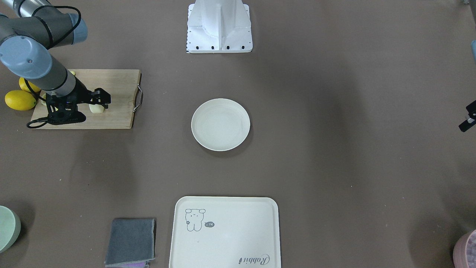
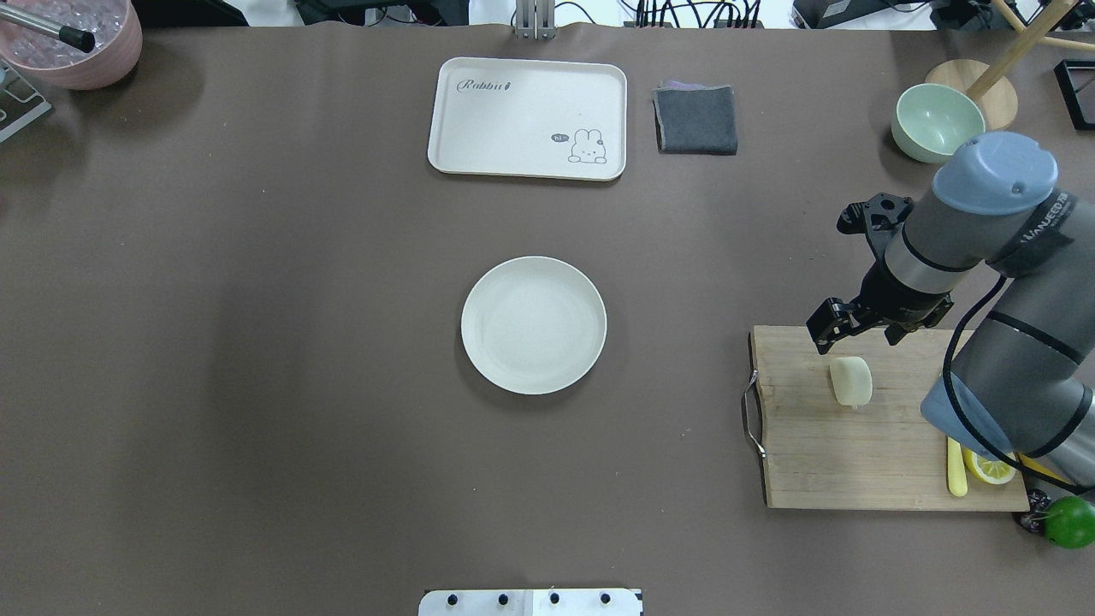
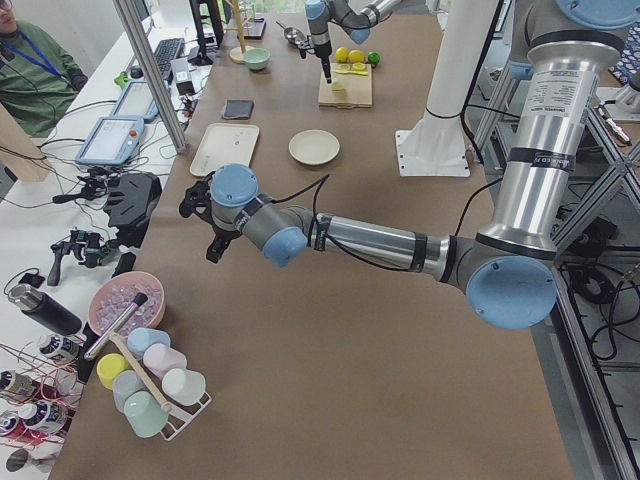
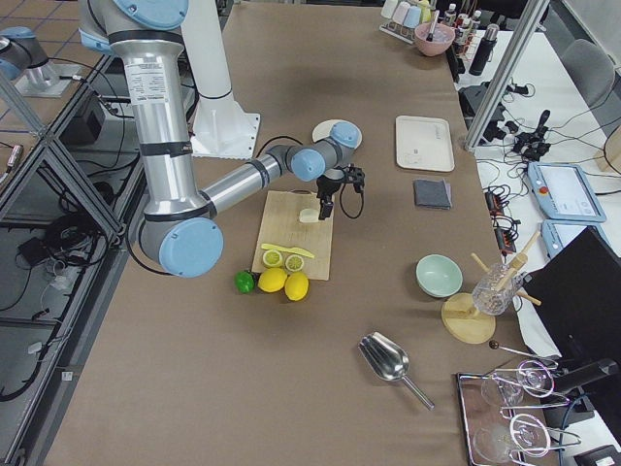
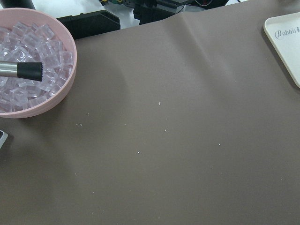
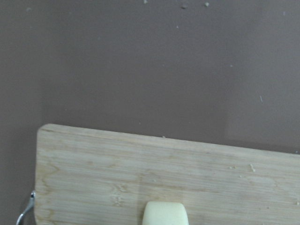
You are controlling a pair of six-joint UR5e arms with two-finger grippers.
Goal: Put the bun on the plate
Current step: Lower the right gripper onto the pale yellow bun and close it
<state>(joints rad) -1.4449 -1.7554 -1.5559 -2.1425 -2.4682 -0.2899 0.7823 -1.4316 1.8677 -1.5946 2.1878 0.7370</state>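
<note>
The bun (image 2: 850, 381), a small pale cream lump, lies on a wooden cutting board (image 2: 855, 453) at the table's right side. My right gripper (image 1: 100, 99) hangs just above it, pointing down, and its fingers look open with nothing between them. In the right wrist view the bun (image 6: 165, 213) sits at the bottom edge and no fingers show. The plate (image 2: 533, 325), round, off-white and bare, stands at the table's middle, far from the bun. My left gripper (image 3: 205, 215) hovers over the far left of the table; I cannot tell its state.
On the board's near end lie a lemon half (image 2: 990, 468) and a yellow knife (image 2: 956, 466), with a lime (image 2: 1069, 522) beside it. A cream tray (image 2: 528, 118), grey cloth (image 2: 695, 120) and green bowl (image 2: 937, 122) line the far side. A pink bowl of ice (image 2: 73, 43) sits far left.
</note>
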